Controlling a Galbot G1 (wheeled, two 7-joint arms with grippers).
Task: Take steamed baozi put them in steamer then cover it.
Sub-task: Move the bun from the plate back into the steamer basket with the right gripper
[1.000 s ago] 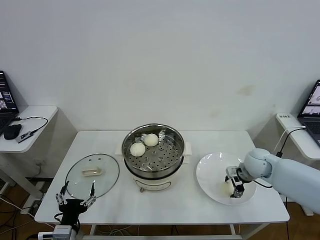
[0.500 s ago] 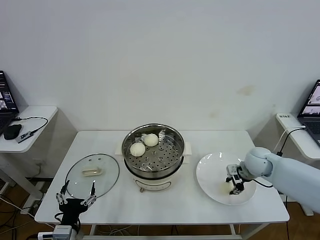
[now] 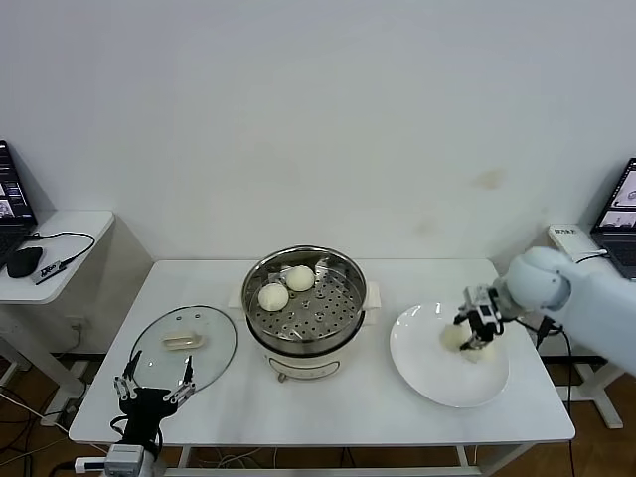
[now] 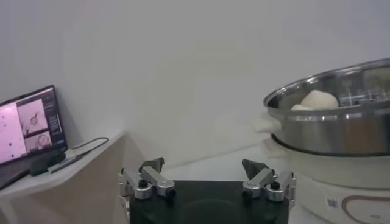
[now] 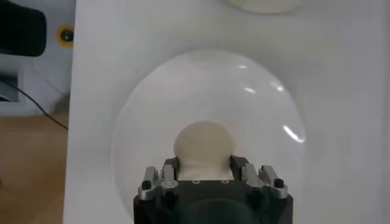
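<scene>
Right claw (image 3: 475, 329) clamped, left claw (image 3: 152, 388) spread

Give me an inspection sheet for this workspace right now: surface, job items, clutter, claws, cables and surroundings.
Surface: white table, holding pot, plate and lid.
Job's things: steamer open, two buns on its tray; third bun over the white plate; a fourth is on the plate.
Clutter: glass lid flat on the table, left of the steamer.
Claws: right claw shut on the third bun; left claw open, parked at the table's near-left edge.
Cables: black cable on the left side table.
Surroundings: laptop on the left side table, another laptop at right; plain white wall.
</scene>
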